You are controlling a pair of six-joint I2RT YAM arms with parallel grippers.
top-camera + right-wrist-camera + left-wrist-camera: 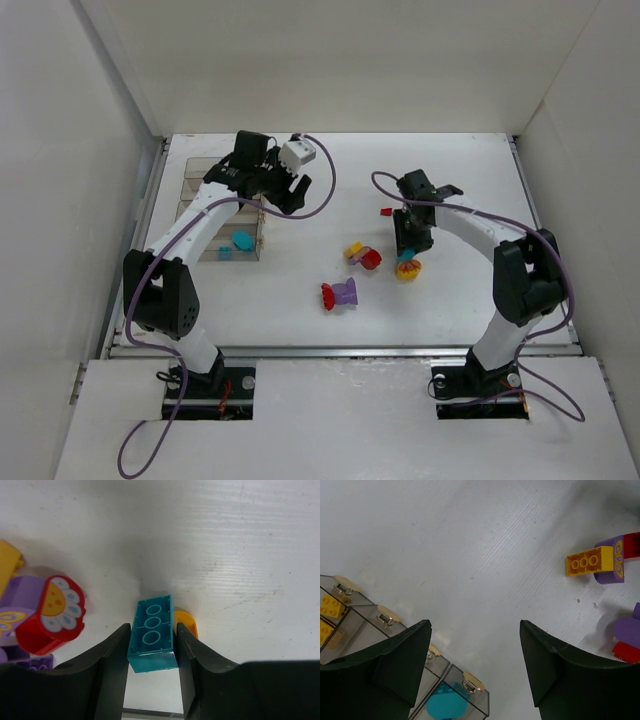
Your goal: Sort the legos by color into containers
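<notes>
At the far left of the desk (450, 170) stand the containers (195, 178), a row of clear bins. The left wrist view shows yellow bricks (331, 606) in one compartment, and a cyan piece (243, 240) lies in the end one, so the sorting looks part way along. The left hand (475, 630) hovers just beside the bins, fingers spread wide with nothing between them; it seems idle.

In the middle of the desk lie the unsorted legos (346, 292). These include a red and purple clump (335, 296) and, near it, a clump of yellow, red and purple (362, 256). A small red piece (385, 212) lies apart, further back.

To the right, the right hand (152, 630) is down at the desk, pinching a cyan brick (150, 642) by its long sides, hollow underside towards the wrist camera. An orange piece (187, 622) touches the brick's side; whether the two are joined cannot be told.

The step in hand looks like the pick-up of this brick. The next move probably calls for a straight lift, watching that the orange piece does not come along. After that comes a carry across the desk to the compartment that holds the cyan piece.

No brand, label or writing can be read. The only printing is a daisy on a red piece (52, 612) and a butterfly-like pattern on a purple piece (12, 615).
</notes>
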